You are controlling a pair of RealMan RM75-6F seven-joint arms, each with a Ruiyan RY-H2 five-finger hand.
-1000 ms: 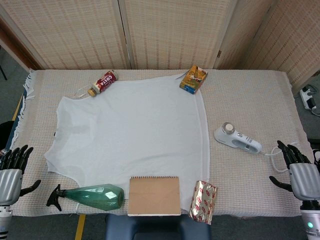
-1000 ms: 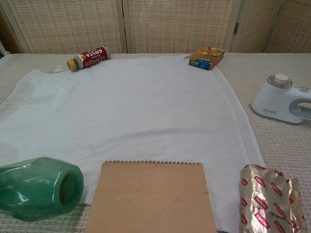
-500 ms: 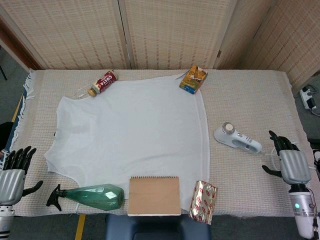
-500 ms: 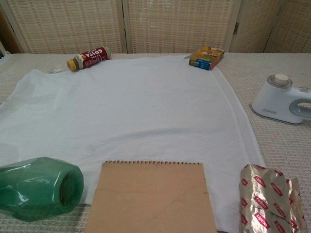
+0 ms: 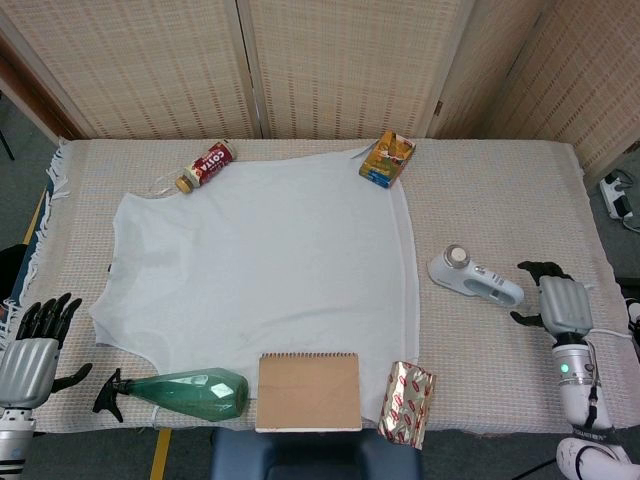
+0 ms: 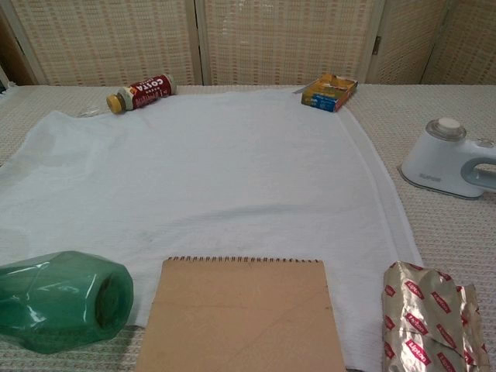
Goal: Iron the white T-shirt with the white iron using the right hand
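The white T-shirt (image 5: 265, 260) lies spread flat over the middle of the table, also filling the chest view as the white T-shirt (image 6: 194, 178). The white iron (image 5: 474, 280) rests on the cloth to the right of the shirt; the chest view shows the white iron (image 6: 453, 160) at its right edge. My right hand (image 5: 561, 303) hovers just right of the iron's handle end, fingers apart, holding nothing. My left hand (image 5: 33, 350) hangs off the table's front left corner, open and empty.
A red bottle (image 5: 205, 165) and an orange box (image 5: 387, 158) lie at the shirt's far edge. Along the front edge sit a green spray bottle (image 5: 185, 392), a brown notebook (image 5: 309, 391) and a foil snack packet (image 5: 407, 402). The iron's cord (image 5: 545, 301) trails right.
My right hand has moved down and left from the table's front right corner toward the iron's handle. My left hand has shifted slightly lower. The iron and shirt have stayed put.
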